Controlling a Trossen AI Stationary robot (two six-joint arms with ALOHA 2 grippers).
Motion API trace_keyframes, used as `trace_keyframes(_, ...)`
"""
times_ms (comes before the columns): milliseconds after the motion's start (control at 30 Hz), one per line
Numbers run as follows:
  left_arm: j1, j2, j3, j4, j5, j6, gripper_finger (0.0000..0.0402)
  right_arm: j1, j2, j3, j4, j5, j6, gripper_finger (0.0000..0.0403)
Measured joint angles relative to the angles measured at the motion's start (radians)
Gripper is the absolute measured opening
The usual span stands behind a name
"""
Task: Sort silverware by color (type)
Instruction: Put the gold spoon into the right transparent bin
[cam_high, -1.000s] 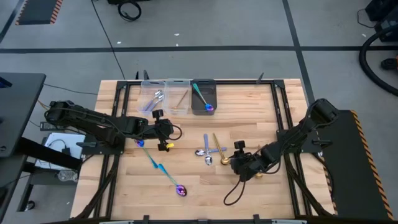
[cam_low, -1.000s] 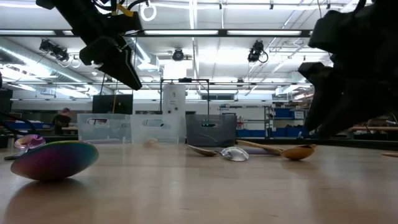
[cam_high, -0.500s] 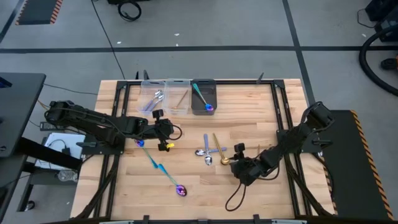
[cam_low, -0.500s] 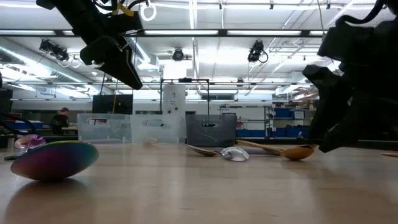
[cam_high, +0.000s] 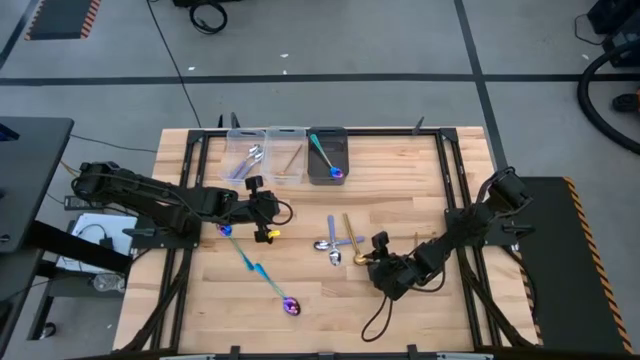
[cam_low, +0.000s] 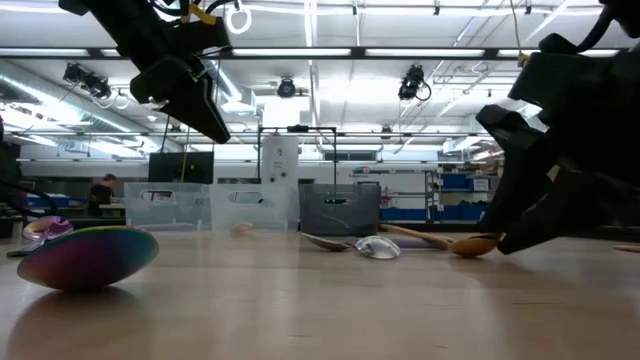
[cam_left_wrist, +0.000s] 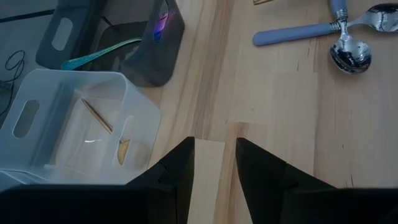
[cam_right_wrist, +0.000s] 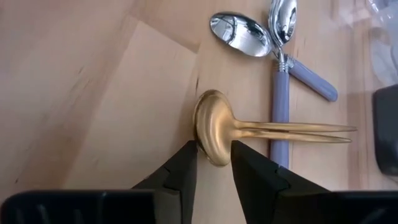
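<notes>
A gold spoon lies near the table's middle, bowl toward the near edge, beside two crossed silver spoons with lilac handles. My right gripper is open and low at the table, one fingertip on each side of the gold bowl's tip; it also shows in the high view. Two teal-handled iridescent spoons lie flat on the near left part of the table. My left gripper hangs open above the table's left half, over bare wood. My right gripper stands slanting down from the table's right with its fingertips close on either side of the gold spoon's bowl tip. I cannot tell whether they touch it. The spoon lies flat on the table.
Three bins stand in a row at the far edge: a clear one with silver spoons, a clear one with a gold spoon, a dark one with a teal spoon. A black cable loops on the table near my right gripper.
My right gripper has moved toward the table's left and down, up to the gold spoon's bowl. The bowl has shifted slightly toward the left; the other spoons have stayed where they were.
</notes>
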Motion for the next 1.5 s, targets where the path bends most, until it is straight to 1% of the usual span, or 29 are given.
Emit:
trace_keyframes(100,0.000,0.000,0.000,0.000,0.000,0.000,0.0126,-0.001,0.000,0.000,0.000,-0.001,-0.021,0.0085)
trace_keyframes(267,0.000,0.000,0.000,0.000,0.000,0.000,0.0126,-0.009,0.000,0.000,0.018,-0.006,-0.039,0.0025)
trace_keyframes(333,0.000,0.000,0.000,0.000,0.000,0.000,0.0126,-0.014,0.000,0.000,0.034,-0.015,-0.050,0.0010)
trace_keyframes(433,0.000,0.000,0.000,0.000,0.000,0.000,0.0126,-0.015,0.000,0.000,0.053,-0.001,-0.053,0.0012)
trace_keyframes(533,0.000,0.000,0.000,0.000,0.000,0.000,0.0126,-0.015,0.000,0.018,0.037,0.009,-0.092,0.0010)
trace_keyframes(800,0.000,0.000,0.000,0.003,0.001,-0.019,0.0126,-0.016,-0.003,0.082,-0.019,-0.010,-0.139,0.0008)
trace_keyframes(867,0.000,0.000,0.000,0.027,0.027,-0.029,0.0126,-0.018,-0.003,0.091,-0.035,-0.010,-0.140,0.0008)
trace_keyframes(933,0.000,0.001,-0.007,0.090,0.091,-0.022,0.0126,-0.025,-0.003,0.092,-0.035,-0.012,-0.141,0.0008)
trace_keyframes(1000,0.000,0.014,-0.029,0.193,0.171,0.020,0.0126,-0.039,-0.003,0.092,-0.024,-0.037,-0.142,0.0008)
trace_keyframes(1067,-0.002,0.034,-0.043,0.271,0.229,0.063,0.0126,-0.056,-0.003,0.092,-0.019,-0.066,-0.141,0.0008)
trace_keyframes(1200,-0.005,0.094,-0.044,0.391,0.243,0.096,0.0126,-0.082,-0.004,0.098,-0.028,-0.146,-0.120,0.0008)
trace_keyframes(1333,-0.005,0.165,-0.044,0.479,0.243,0.102,0.0126,-0.079,-0.008,0.137,-0.072,-0.143,-0.102,0.0008)
trace_keyframes(1500,-0.005,0.265,-0.044,0.560,0.246,0.135,0.0126,-0.080,-0.008,0.194,-0.136,-0.155,-0.126,0.0008)
